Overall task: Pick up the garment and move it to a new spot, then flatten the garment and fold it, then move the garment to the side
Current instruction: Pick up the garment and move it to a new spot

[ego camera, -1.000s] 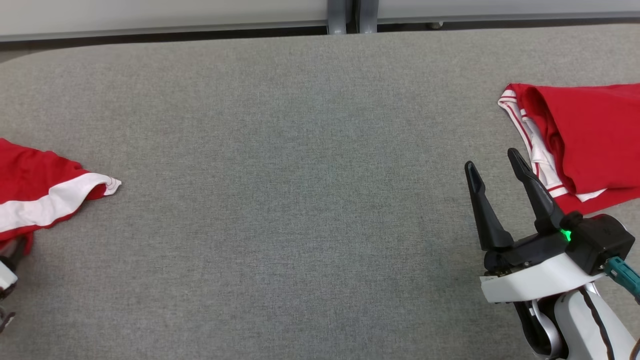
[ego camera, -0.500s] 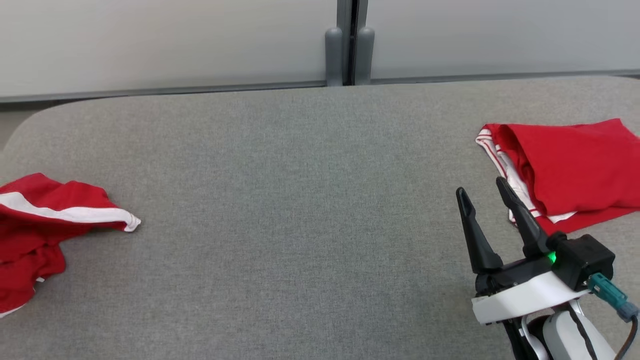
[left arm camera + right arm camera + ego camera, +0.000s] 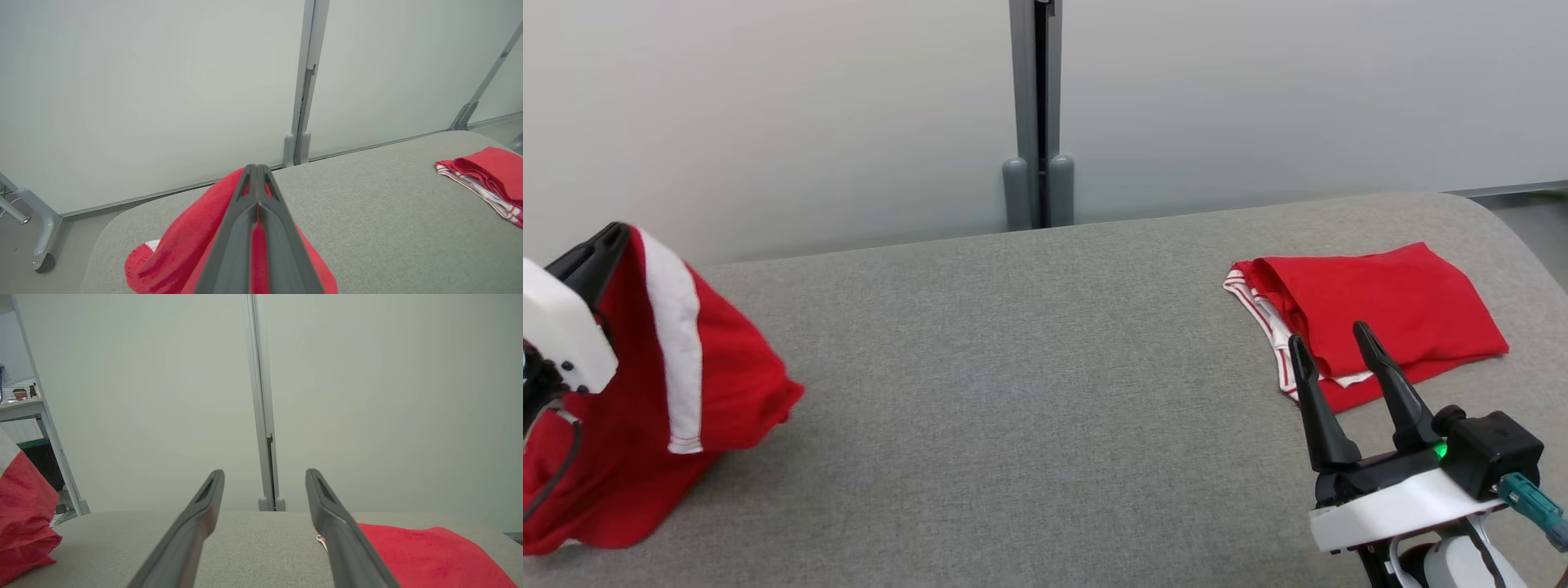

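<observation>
**First:** Two red pieces on the table [image 3: 1029,367]. Which one is it working on?

**Second:** The garment [image 3: 727,384] at the left end. The left end effector [image 3: 256,169] is clamped on it by the white stripe [image 3: 678,359]. The top is lifted and the bottom seems to sag onto the table.

**First:** Looks limp.

**Second:** Soft and light, I'd say. It'll drape and bunch rather than slip. For flattening I'd take a hem corner in each end effector, not a bunched middle.

**First:** And the right end effector [image 3: 1327,336]?

**Second:** Its fingers [image 3: 1319,408] are apart and hold nothing. It hovers just before the folded piece [image 3: 1405,294].

**First:** Do the views differ?

**Second:** The left wrist view shows the grip pressed together, with red cloth on both sides. The head view shows the stripe and how the cloth hangs.
</observation>
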`<state>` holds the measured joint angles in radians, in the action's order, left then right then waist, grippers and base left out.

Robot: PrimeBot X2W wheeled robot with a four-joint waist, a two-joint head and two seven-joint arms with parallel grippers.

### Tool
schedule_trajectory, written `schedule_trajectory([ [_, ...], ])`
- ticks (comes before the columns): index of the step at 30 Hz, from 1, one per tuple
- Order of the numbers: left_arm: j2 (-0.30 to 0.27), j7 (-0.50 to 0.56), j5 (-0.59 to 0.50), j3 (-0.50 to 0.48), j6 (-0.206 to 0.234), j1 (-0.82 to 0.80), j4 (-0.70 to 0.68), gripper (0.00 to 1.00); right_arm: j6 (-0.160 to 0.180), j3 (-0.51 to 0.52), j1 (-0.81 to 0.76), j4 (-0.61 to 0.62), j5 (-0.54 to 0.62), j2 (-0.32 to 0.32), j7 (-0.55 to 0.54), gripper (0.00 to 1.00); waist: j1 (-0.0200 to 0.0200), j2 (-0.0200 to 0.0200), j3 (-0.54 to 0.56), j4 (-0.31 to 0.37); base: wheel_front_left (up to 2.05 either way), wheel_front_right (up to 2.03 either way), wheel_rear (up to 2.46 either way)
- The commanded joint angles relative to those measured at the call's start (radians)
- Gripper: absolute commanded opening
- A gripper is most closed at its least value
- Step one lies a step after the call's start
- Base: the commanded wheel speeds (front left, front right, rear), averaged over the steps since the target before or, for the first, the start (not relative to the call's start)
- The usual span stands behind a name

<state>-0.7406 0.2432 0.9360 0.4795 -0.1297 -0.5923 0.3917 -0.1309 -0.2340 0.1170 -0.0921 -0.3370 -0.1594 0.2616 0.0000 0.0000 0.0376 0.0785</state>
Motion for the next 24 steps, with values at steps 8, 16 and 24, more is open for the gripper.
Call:
schedule_trajectory([
  [8,0.06,-0.013,0.018,0.01,0.009,-0.049,-0.183,0.0,0.0,0.026,-0.009,0.014,0.0,-0.009,0.004,1.0,0.0,0.0,0.008,0.063,0.0,0.0,0.0],
  [16,0.133,-0.073,0.016,0.038,0.061,0.051,-0.296,0.0,0.0,0.039,-0.02,0.019,0.004,-0.014,0.004,1.0,0.0,0.0,-0.002,0.086,0.0,0.0,0.0],
  [24,0.301,-0.242,-0.045,0.168,0.076,0.276,-0.134,0.31,0.0,0.031,-0.034,-0.011,-0.003,-0.015,0.004,1.0,0.0,0.0,0.007,0.076,0.0,0.0,0.0],
])
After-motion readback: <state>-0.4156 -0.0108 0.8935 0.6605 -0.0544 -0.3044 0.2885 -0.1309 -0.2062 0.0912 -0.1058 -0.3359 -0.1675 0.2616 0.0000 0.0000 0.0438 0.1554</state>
